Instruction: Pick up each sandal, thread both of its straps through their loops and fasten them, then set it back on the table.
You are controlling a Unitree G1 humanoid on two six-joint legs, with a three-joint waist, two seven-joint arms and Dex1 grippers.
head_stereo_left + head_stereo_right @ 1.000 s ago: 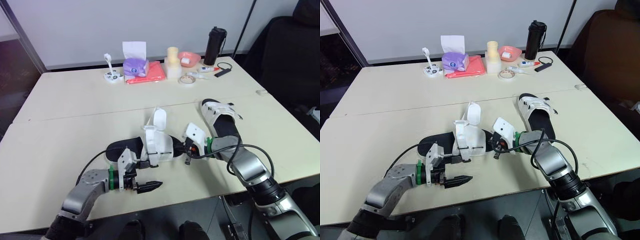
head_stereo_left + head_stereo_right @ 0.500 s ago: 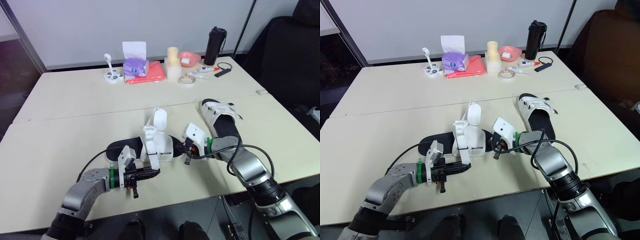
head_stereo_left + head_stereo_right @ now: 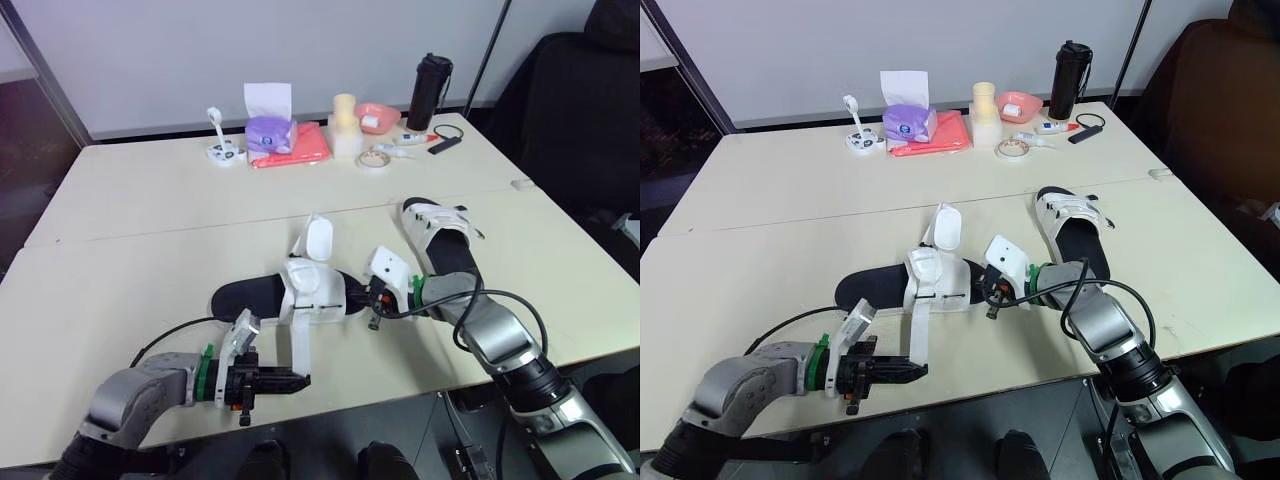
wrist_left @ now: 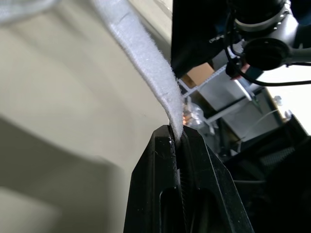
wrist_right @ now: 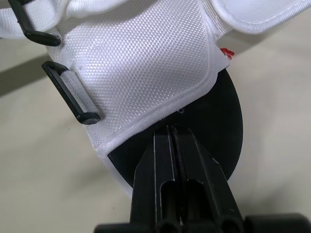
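So, far left the table (image 3: 120,270) is bare from near edge to back, lots of room there. Next, the L gripper (image 3: 300,380) sits low, just inside the near edge, jaws squeezed tight on the end of a white strap (image 3: 298,340). The strap runs straight from the tips up to the near sandal (image 3: 245,297), a black sole w/ a white top, lying approx. mid-table, a bit in from the near edge. A white flap (image 3: 317,240) on it sticks up. A black loop (image 5: 73,99) sits on the side of the white top. At the sandal's right end, the R gripper (image 5: 171,132) has its jaws closed flat on the rim of the black sole. Just behind that arm lies the 2nd sandal (image 3: 440,225), flat on the table, apart from the first one and angled toward the back. Past it there is some bare table before the right edge. Along the back edge, L to R: a tissue box (image 3: 270,130), a red cloth (image 3: 305,148), a tape roll (image 3: 375,159), a pink bowl (image 3: 378,116), a black bottle (image 3: 430,92). A wide bare strip lies btw. those and the sandals.
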